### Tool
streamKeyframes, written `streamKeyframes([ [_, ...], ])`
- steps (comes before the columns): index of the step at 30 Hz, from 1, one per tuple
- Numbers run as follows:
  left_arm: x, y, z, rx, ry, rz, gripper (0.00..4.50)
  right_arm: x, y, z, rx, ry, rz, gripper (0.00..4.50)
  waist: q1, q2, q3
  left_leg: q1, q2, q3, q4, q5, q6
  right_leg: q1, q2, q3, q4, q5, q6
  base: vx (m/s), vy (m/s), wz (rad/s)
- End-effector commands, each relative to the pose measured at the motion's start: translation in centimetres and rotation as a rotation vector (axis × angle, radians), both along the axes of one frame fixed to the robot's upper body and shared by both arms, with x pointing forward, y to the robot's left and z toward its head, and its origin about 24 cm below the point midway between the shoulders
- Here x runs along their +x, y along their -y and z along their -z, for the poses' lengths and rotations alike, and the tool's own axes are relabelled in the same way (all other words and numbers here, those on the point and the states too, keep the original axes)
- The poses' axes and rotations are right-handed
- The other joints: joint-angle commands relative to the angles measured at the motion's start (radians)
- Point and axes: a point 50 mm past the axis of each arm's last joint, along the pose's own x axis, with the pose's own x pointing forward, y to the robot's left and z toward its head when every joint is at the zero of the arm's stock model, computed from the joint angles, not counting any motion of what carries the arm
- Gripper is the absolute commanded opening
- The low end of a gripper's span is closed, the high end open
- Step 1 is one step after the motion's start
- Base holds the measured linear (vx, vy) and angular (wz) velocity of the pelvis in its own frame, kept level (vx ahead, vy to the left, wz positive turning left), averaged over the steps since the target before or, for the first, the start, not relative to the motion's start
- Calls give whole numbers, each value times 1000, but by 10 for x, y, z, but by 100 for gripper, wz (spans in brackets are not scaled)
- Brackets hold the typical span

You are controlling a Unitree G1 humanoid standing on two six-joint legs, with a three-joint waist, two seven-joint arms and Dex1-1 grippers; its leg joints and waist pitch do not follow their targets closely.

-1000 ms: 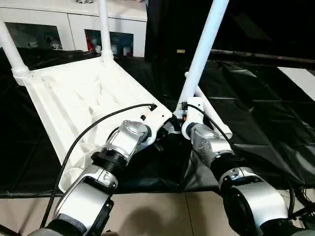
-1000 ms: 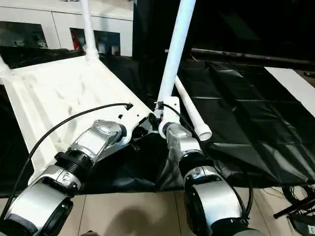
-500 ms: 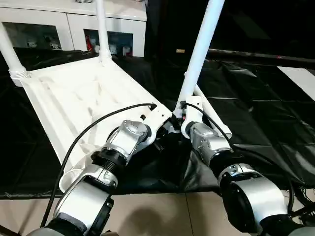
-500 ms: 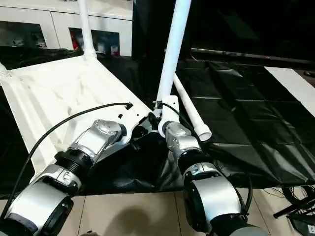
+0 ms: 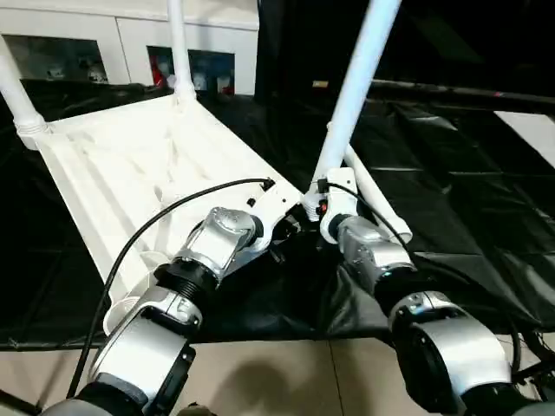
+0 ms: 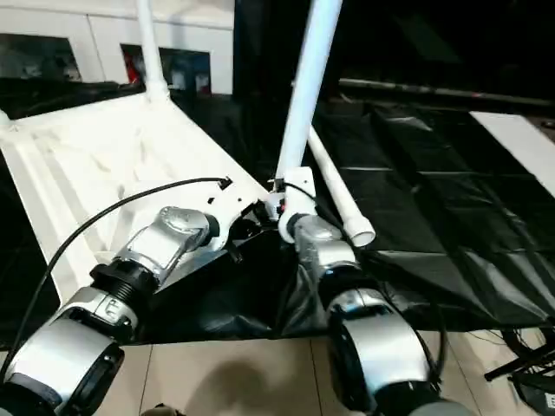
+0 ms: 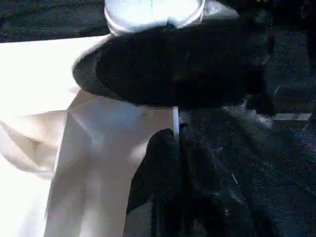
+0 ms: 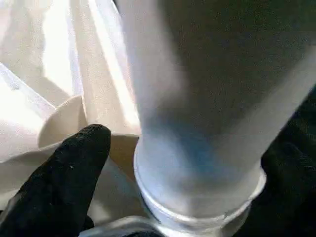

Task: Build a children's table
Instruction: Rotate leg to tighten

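The white tabletop (image 5: 130, 165) lies underside up on the black-draped table. Two legs stand in its far corner sockets, one (image 5: 17, 95) at the left and one (image 5: 178, 43) behind. A third leg (image 5: 355, 78) rises, slightly tilted, from the near right corner socket. My right gripper (image 5: 316, 208) is open around the base of this leg, and its finger (image 8: 74, 168) stands apart from the tube. My left gripper (image 7: 175, 133) is shut on the thin edge of the tabletop beside that corner. A fourth leg (image 6: 334, 186) lies loose on the cloth at the right.
Black cloth (image 5: 451, 191) covers the work table and hangs over its near edge. A white cabinet (image 5: 130, 35) stands behind. Tiled floor (image 5: 286, 381) shows below my forearms, with cables (image 6: 520, 355) at the lower right.
My right gripper's jaws have spread away from the base of the near leg. The leg still stands in its socket. The left gripper has kept its hold.
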Motion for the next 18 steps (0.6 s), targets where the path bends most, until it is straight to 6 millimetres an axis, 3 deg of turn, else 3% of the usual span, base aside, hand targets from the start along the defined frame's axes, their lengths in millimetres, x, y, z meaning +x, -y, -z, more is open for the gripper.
streamKeyframes([
  [1, -1, -7, 3, 3, -2, -4, 0, 1, 9, -8, -9, 40, -6, 445, 4, 13, -62, 18, 28, -4, -62, -273, -2, 43, -60, 53, -75, -164, -164, 0, 0, 0],
  [7, -2, -23, 7, -14, 0, -33, 0, -25, 42, -18, -26, 93, -3, 445, 7, 15, -57, 16, 24, -5, -66, -269, 4, 53, -53, 53, -81, -165, -137, 0, 0, 0],
  [10, -2, -30, 9, -22, 6, -51, 0, -45, 51, -21, -41, 92, -17, 445, 7, 12, -51, 15, 22, -7, -71, -328, -7, 50, -58, 53, -99, -317, -91, 0, 0, 0],
  [12, -2, -33, 9, -31, 27, -61, 0, -54, 53, -22, -50, 95, -23, 445, -2, 13, -48, 7, 15, -13, -74, -356, -16, 52, -61, 46, -113, -468, -40, 0, 0, 0],
  [14, -1, -34, 5, -50, 87, -62, 0, -61, 54, -23, -55, 89, -13, 445, -2, 14, -46, 15, 16, -14, -72, -375, -17, 43, -65, 45, -128, -539, -10, 0, 0, 0],
  [16, -1, -37, 4, -50, 110, -101, 0, -66, 55, -23, -56, 81, -1, 445, -5, 15, -47, 15, 17, -15, -72, -377, -17, 40, -63, 44, -128, -549, -5, 0, 0, 0],
  [18, 0, -43, 1, -55, 133, -187, 0, -71, 57, -24, -68, 95, 35, 445, -12, 20, -47, 14, 20, -16, -75, -371, -13, 37, -61, 44, -123, -499, -29, 0, 0, 0],
])
